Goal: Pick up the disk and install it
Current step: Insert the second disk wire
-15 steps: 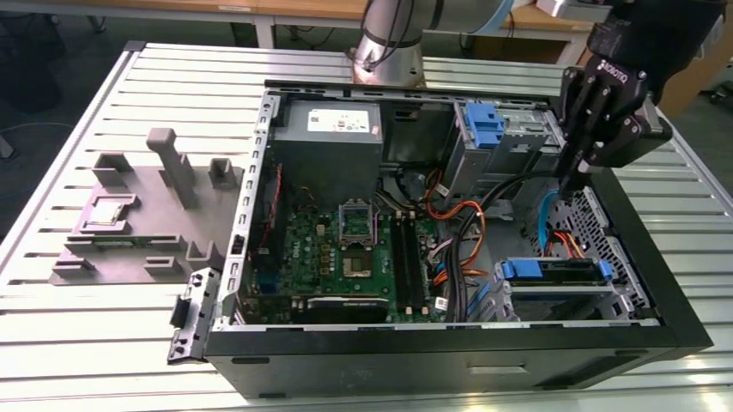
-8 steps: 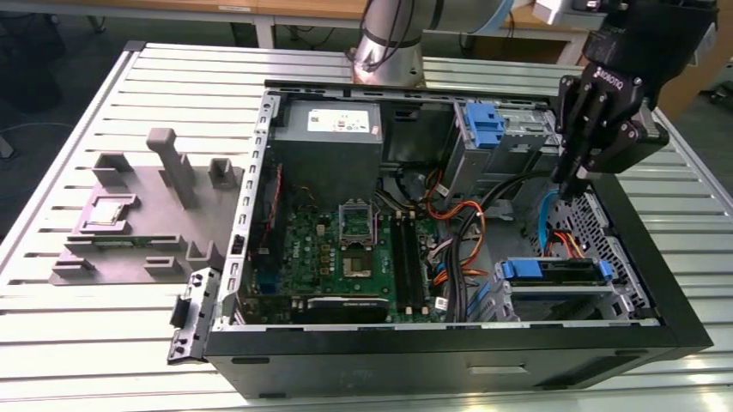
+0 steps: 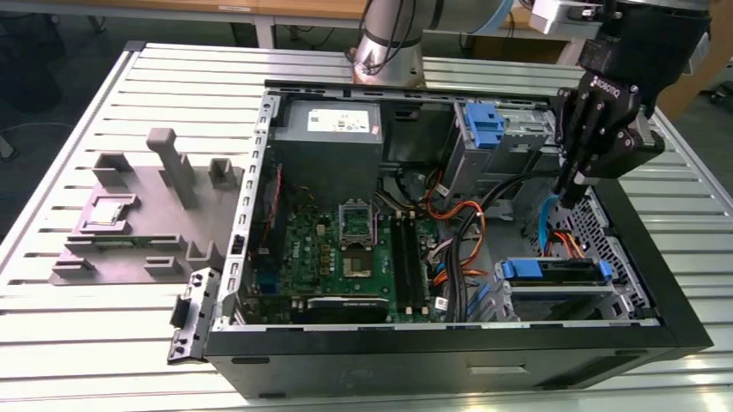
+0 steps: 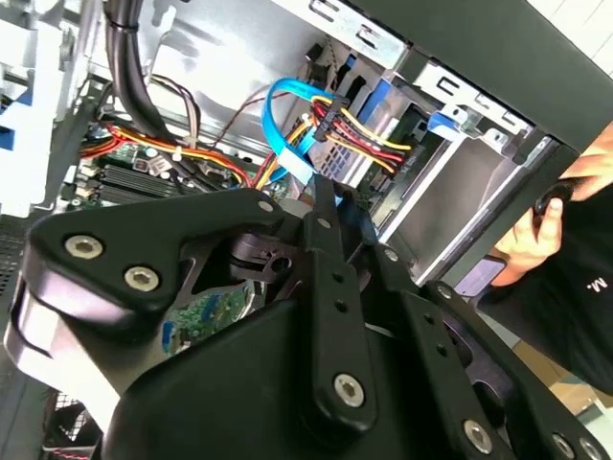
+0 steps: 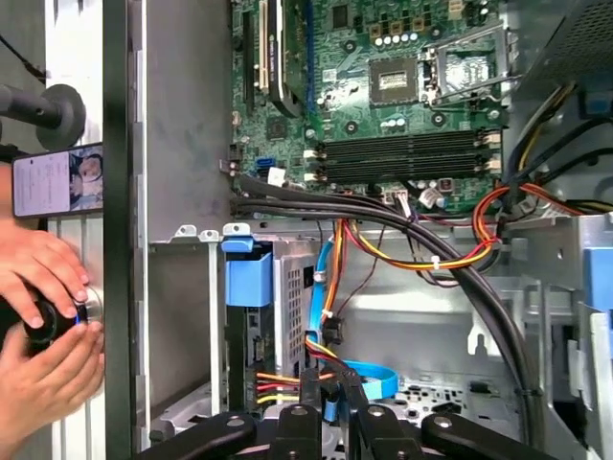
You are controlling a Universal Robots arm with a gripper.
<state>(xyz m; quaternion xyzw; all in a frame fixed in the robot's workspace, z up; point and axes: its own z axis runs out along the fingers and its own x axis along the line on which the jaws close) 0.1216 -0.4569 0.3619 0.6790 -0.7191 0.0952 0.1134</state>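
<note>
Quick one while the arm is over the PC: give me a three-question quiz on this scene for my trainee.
1. True or false: the pincer hangs over the open computer case, at the exterior view's right.
2. The disk in its blue carrier is: A) on the table outside the case; B) in a drive bay inside the case; C) lying on the motherboard.
3. In the first wrist view, what colour is the flat cable nearest the pincer?

Key: 1 true; 2 B; 3 blue.
</note>
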